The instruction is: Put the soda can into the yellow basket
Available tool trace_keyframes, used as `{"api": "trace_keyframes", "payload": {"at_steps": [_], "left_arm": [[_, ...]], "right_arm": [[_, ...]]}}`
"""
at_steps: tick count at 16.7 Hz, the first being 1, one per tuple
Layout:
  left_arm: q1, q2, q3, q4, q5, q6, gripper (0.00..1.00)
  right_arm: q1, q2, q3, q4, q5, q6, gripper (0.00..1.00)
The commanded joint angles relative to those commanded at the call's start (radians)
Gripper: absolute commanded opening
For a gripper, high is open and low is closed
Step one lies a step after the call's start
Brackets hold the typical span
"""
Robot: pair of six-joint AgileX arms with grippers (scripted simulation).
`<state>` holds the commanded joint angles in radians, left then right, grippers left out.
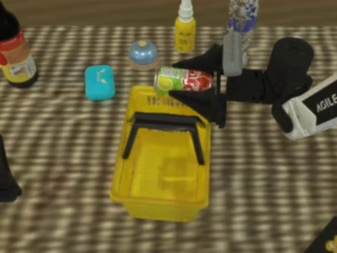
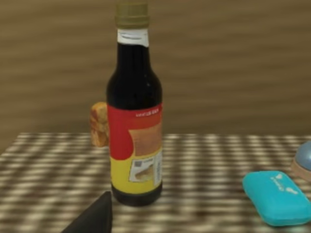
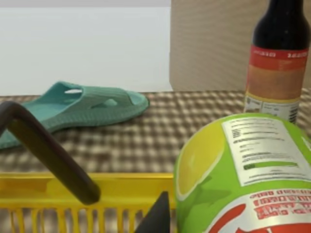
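The soda can (image 1: 181, 80), red and lime green, lies on its side in the air over the far rim of the yellow basket (image 1: 120, 176). My right gripper (image 1: 174, 79) is shut on it, one black finger on each side. The right wrist view shows the can's green end (image 3: 243, 170) close up, above the basket's slotted wall (image 3: 43, 187) and next to its raised black handle (image 3: 48, 150). The handle (image 1: 163, 122) stands across the basket's far half. My left arm (image 1: 5, 182) is parked at the table's left edge.
A dark sauce bottle (image 1: 16, 47) stands at the far left. A teal box (image 1: 100, 81), a blue bell (image 1: 143, 52), a yellow white-capped bottle (image 1: 185, 26) and a patterned container (image 1: 242, 16) line the back. A teal slipper (image 3: 82, 104) lies beyond the basket.
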<state>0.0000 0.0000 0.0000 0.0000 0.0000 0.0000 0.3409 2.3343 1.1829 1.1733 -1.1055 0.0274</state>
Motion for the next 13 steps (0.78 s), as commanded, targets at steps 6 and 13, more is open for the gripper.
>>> {"api": "trace_keyframes", "payload": {"at_steps": [6, 13], "left_arm": [[0.000, 0.000, 0.000, 0.000, 0.000, 0.000, 1.00], [-0.022, 0.051, 0.051, -0.037, 0.007, 0.028, 1.00]], "right_arm": [[0.000, 0.000, 0.000, 0.000, 0.000, 0.000, 1.00], [-0.009, -0.069, -0.034, -0.034, 0.025, -0.005, 1.00]]}}
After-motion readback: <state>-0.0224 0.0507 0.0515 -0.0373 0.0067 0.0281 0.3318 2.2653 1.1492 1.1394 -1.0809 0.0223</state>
